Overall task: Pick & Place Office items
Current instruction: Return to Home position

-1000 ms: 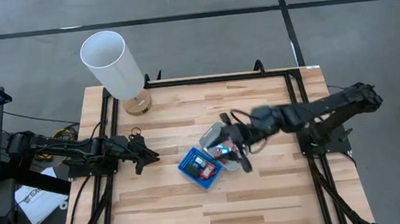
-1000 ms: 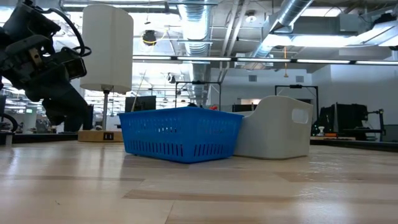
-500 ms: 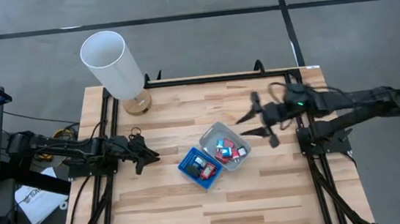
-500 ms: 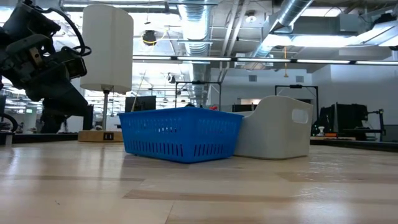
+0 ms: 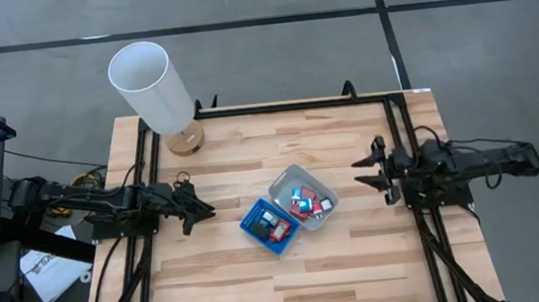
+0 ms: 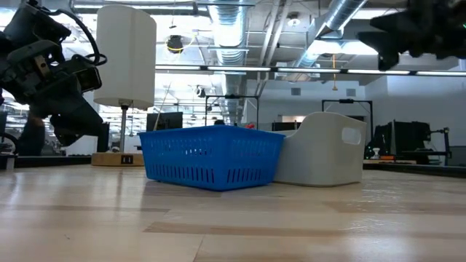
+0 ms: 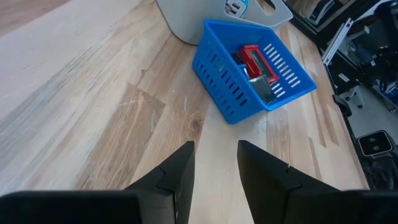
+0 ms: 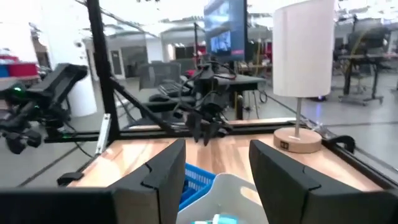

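Note:
A blue tray [image 5: 267, 227] and a clear-grey tray [image 5: 304, 197] stand side by side at the table's middle, flat on their bases. Small office items lie in both: red and black pieces [image 7: 255, 62] in the blue tray, red, blue and white ones [image 5: 306, 204] in the grey one. My left gripper [image 5: 206, 213] waits open at the left of the trays, pointing at them, with bare wood between its fingers [image 7: 214, 165]. My right gripper [image 5: 366, 173] is open near the table's right edge, roughly level, well clear of the grey tray [image 8: 230, 186].
A tall white cylinder on a wooden base [image 5: 154, 88] stands at the far left corner. Black frame rails [image 5: 391, 129] run along the table's left, right and far sides. Bare wood [image 5: 292, 278] lies in front of the trays.
My right gripper has drawn back from over the grey tray toward the table's right edge, staying open with nothing in it, and now shows at the upper right of the low view. The trays and their pieces have kept their places.

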Robot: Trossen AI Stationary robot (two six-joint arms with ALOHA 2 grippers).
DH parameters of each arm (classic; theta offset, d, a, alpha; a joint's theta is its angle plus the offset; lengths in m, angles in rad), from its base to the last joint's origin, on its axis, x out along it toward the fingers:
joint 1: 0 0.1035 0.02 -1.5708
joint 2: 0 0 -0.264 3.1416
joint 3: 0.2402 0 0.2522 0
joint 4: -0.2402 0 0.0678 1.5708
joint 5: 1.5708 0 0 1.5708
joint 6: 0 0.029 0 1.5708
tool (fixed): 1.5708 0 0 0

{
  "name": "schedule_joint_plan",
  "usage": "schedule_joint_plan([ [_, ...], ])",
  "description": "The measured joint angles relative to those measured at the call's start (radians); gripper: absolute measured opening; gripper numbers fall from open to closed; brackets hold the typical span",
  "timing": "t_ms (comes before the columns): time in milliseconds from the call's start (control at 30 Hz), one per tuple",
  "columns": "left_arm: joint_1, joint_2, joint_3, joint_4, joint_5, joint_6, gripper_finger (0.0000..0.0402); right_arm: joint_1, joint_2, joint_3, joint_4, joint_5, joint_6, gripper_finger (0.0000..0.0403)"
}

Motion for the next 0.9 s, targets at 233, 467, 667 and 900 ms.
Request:
schedule_joint_plan([
  [233, 0.000, 0.000, 0.000, 0.000, 0.000, 0.000, 0.0117, 0.000, -0.203, -0.125, -0.038, -0.001, 0.026, 0.0171],
  [467, 0.000, 0.000, 0.000, 0.005, 0.000, 0.000, 0.0117, 0.000, -0.229, -0.125, -0.184, -0.002, -0.079, 0.0171],
  [667, 0.000, 0.000, 0.001, 0.021, 0.000, 0.000, 0.0117, 0.004, -0.197, -0.126, -0.186, -0.007, -0.105, 0.0171],
  [900, 0.000, 0.000, 0.001, 0.024, 0.000, 0.000, 0.0117, 0.048, -0.140, -0.126, -0.187, -0.009, -0.107, 0.0171],
])
